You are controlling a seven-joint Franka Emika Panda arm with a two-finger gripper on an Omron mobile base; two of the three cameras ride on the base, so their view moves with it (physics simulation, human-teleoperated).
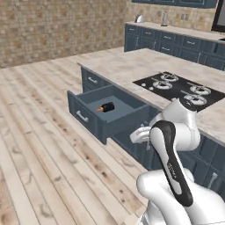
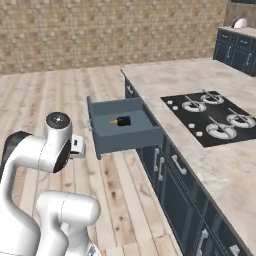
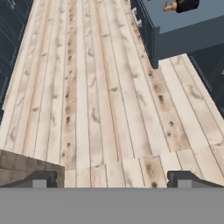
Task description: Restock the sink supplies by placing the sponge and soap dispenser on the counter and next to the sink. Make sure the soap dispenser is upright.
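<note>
Soap dispenser point(image 1: 106, 107) lies on its side in the open drawer point(image 1: 90, 117) under the worktop with the gas hob point(image 1: 184, 90), its orange pump pointing toward the drawer's left as seen in the left base view. In the hand view the dispenser point(image 3: 183, 5) sits at the top edge, well apart from the gripper point(image 3: 113, 179), whose jaws are spread wide and grasp nothing; they hang over the plank floor point(image 3: 96, 100), pointing down at it rather than at the drawer.

By my reading the task has barely begun. The dispenser is not yet picked up, and it will need turning upright once it reaches the sink. I cannot make out a sponge in the drawer or anywhere else in these views, nor can I pick out the sink itself; a far worktop point(image 1: 176, 30) runs along the back wall. Both items are left to fetch and place.
</note>
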